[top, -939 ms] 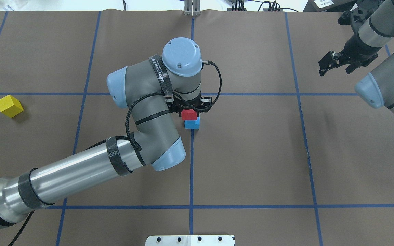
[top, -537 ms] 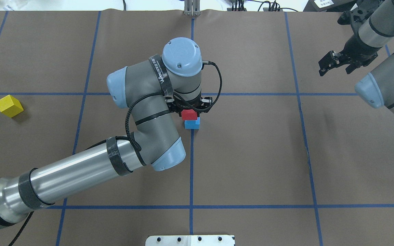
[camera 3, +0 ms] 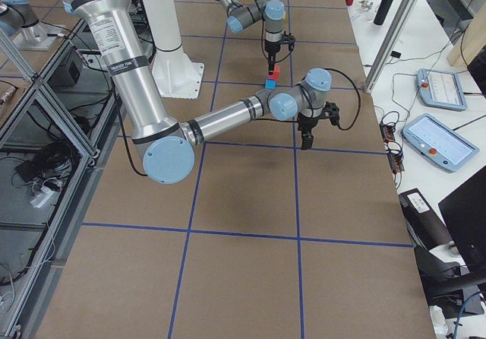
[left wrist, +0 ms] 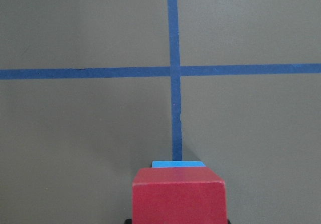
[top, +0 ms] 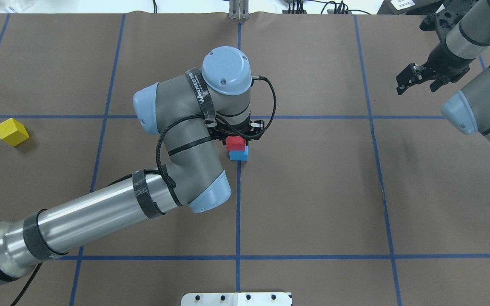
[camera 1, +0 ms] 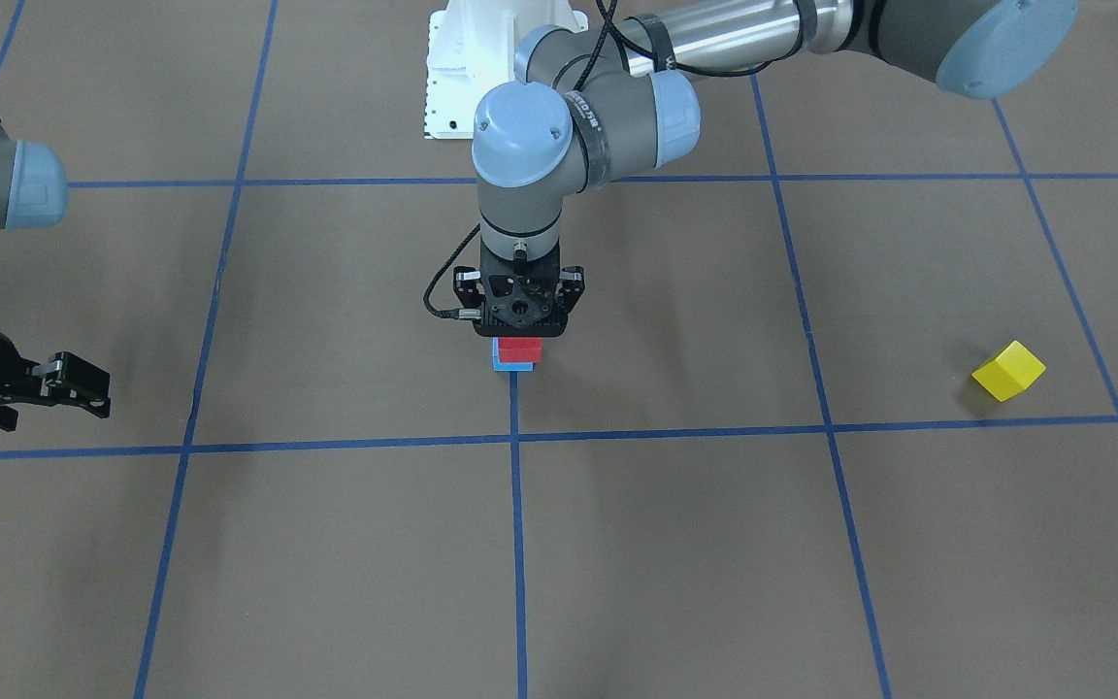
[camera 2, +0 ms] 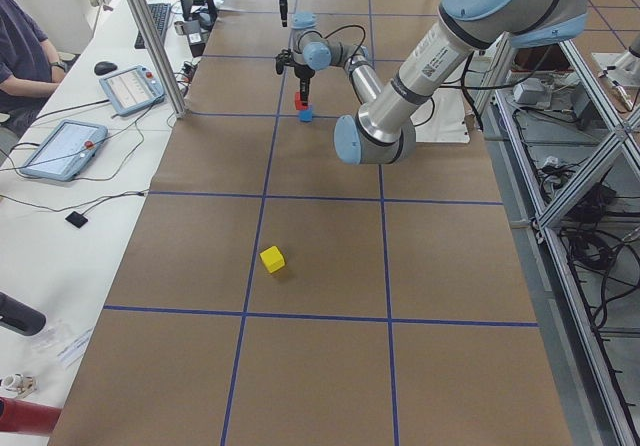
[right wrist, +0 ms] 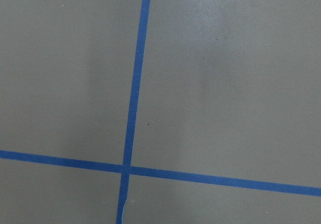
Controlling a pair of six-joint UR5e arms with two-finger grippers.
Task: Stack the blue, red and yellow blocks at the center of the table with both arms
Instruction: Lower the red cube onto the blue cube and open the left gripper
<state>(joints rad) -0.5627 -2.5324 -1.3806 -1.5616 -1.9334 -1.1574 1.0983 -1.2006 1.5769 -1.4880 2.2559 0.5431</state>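
The left gripper [top: 236, 138] is positioned at the centre of the desk [top: 313, 199], pointed straight down. Its jaws are just opening to let go of the red block [top: 235, 143], one on each side. The red block is set on top of the blue block [top: 239, 156], and the two are stacked squarely. In the left wrist view only a thin strip of blue is shown beyond the red top face. The stack is placed on a blue tape line [top: 238, 204], just near of a line crossing.

The yellow block [top: 12, 131] is located far to the left on the desk, well apart from the stack and turned at an angle to the grid. It is touched by neither gripper.

The right gripper [top: 417, 85] is held above the far right part of the desk, well apart from all three blocks. Its jaws are spread apart and nothing is held between them. In the right wrist view only bare desk surface and crossing tape lines are shown.
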